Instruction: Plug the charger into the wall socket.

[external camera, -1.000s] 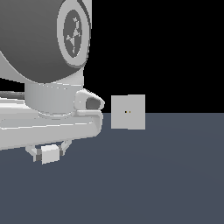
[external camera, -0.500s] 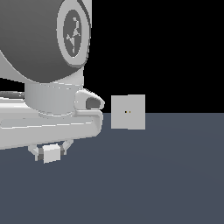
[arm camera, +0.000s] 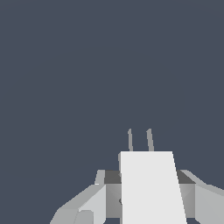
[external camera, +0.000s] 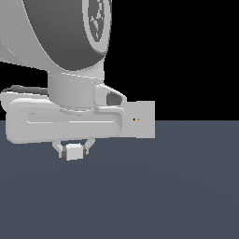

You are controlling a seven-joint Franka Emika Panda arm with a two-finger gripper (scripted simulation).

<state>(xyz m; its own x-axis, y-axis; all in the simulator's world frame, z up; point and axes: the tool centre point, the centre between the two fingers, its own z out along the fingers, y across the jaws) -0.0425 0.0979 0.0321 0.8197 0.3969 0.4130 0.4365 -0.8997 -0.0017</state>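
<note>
gripper (external camera: 73,148) clamping charger (external camera: 73,151), moved toward socket since earlier

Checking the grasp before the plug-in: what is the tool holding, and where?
The tool holds the charger by its two side faces, one finger on each; its prongs point away.

Charger (external camera: 73,151) clamped between the fingers of the gripper (external camera: 73,148), under the arm (external camera: 65,122), just above the floor (external camera: 163,186). Wall socket (external camera: 142,119) upright farther back, toward the exterior view's right of the charger, partly hidden behind the arm, well apart from the charger. In the wrist view, two prongs (arm camera: 140,140) jutting from the charger's far end over bare floor.
</note>
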